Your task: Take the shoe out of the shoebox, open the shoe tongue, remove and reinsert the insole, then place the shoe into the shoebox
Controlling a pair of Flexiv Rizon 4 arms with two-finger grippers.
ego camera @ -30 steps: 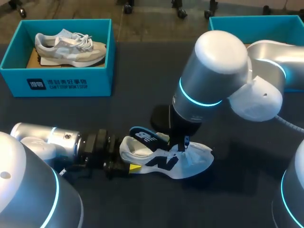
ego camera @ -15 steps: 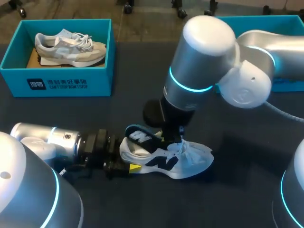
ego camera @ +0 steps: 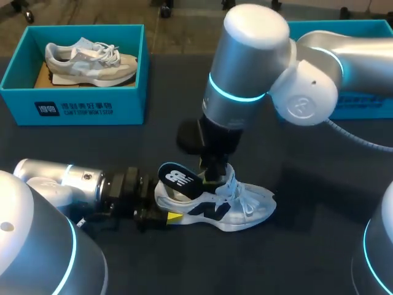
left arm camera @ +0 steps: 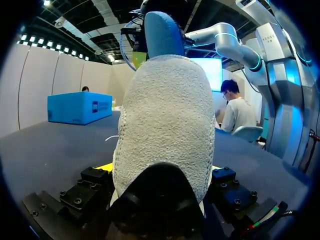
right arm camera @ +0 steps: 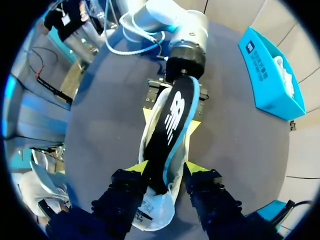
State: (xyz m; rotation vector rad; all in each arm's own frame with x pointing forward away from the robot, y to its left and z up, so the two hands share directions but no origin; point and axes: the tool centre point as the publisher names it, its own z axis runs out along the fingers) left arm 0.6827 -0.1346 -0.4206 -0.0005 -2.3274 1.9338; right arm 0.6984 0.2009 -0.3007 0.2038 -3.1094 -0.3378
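Observation:
The white shoe [ego camera: 236, 209] with a black letter on its side lies on the dark table, toe to the right. My left gripper [ego camera: 161, 215] is shut on its heel [left arm camera: 165, 120], one finger on each side. A black insole [ego camera: 177, 179] with a blue edge has its front end inside the shoe, while its heel end sticks up past the collar. My right gripper [ego camera: 212, 175] hangs over the shoe's opening. In the right wrist view it [right arm camera: 166, 170] stands open, its yellow tips either side of the insole [right arm camera: 170, 125], with the left gripper [right arm camera: 172, 107] ahead at the heel.
A blue shoebox [ego camera: 73, 104] at the back left holds a second, grey-and-white shoe [ego camera: 89, 60]. Another blue box [ego camera: 344, 27] stands at the back right, partly behind my right arm. Bare table lies in front of and to the right of the shoe.
My right arm has moved left along the shoe toward the heel and its fingers have parted. The insole's heel end now stands higher and further left. The left arm has kept still.

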